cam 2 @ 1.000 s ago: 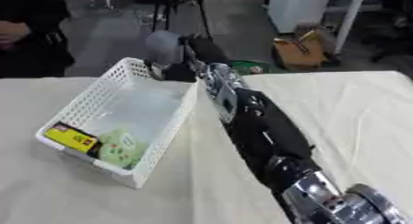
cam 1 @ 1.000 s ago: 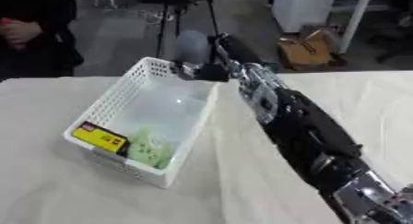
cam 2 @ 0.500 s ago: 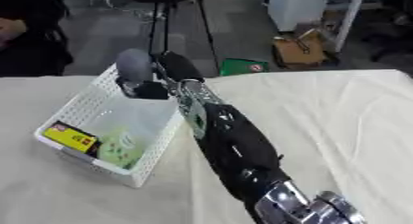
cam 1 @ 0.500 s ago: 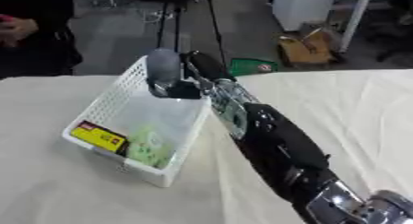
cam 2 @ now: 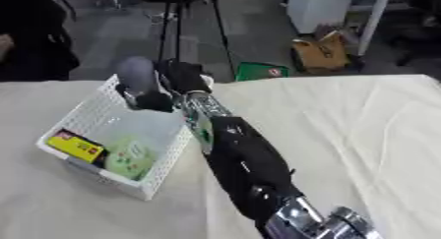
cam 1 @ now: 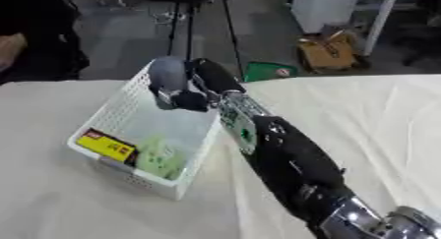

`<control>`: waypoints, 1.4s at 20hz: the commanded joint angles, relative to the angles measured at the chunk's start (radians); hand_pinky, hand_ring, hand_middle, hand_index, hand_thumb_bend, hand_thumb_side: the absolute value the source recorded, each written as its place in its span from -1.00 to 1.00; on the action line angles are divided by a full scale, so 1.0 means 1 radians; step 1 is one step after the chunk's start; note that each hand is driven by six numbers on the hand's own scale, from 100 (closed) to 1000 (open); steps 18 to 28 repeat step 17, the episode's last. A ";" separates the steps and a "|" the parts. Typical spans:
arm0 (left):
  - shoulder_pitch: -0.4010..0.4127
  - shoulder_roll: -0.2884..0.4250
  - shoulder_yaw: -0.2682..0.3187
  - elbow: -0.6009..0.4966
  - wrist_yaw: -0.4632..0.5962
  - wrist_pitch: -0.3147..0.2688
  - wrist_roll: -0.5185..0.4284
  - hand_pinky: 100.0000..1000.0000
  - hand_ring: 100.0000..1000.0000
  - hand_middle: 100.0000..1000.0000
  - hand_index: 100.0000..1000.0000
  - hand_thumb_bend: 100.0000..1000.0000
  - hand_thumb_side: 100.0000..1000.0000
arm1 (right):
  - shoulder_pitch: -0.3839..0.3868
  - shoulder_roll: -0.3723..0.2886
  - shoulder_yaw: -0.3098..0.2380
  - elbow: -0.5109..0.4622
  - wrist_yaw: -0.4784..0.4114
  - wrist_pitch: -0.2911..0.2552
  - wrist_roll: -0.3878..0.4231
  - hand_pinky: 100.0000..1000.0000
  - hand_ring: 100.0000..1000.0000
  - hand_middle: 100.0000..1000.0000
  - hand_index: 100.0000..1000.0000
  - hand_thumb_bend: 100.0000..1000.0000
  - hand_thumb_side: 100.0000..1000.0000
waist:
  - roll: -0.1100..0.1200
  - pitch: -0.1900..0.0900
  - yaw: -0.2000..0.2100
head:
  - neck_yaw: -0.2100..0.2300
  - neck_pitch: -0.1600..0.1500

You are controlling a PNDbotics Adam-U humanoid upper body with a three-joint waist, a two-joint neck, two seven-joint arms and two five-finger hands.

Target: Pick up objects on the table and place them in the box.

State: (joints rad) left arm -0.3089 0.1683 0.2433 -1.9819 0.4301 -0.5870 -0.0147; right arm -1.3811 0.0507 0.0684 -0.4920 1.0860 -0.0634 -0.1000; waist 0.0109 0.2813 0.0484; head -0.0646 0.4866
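No writing can be read anywhere. The yellow packet in the white basket carries a dark stripe with marks too blurred to make out, and the pale green packet beside it shows only faint specks.

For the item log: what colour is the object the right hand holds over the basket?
Grey; the object held by the right hand over the white basket shows best in the left eye view.

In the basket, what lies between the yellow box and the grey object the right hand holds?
Only bare basket floor, plus the pale green item beside the yellow box; the grey object hangs in the right hand, left eye view.
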 commanded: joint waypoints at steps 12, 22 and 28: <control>-0.014 0.011 0.001 -0.018 0.002 -0.002 -0.001 0.28 0.17 0.40 0.36 -1.00 0.16 | -0.017 -0.019 0.007 -0.159 -0.058 -0.030 -0.061 0.89 0.95 0.52 1.00 -0.10 1.00 | 0.005 -0.015 0.004 | 0.002 -0.008; -0.013 0.016 0.006 -0.018 0.003 -0.008 0.011 0.28 0.19 0.43 0.39 -1.00 0.18 | 0.007 -0.074 0.059 -0.475 -0.224 -0.060 -0.209 0.82 0.84 0.46 0.93 -1.00 1.00 | 0.009 -0.021 -0.005 | 0.017 0.017; -0.013 0.016 0.006 -0.018 0.003 -0.008 0.011 0.28 0.19 0.43 0.39 -1.00 0.18 | 0.007 -0.074 0.059 -0.475 -0.224 -0.060 -0.209 0.82 0.84 0.46 0.93 -1.00 1.00 | 0.009 -0.021 -0.005 | 0.017 0.017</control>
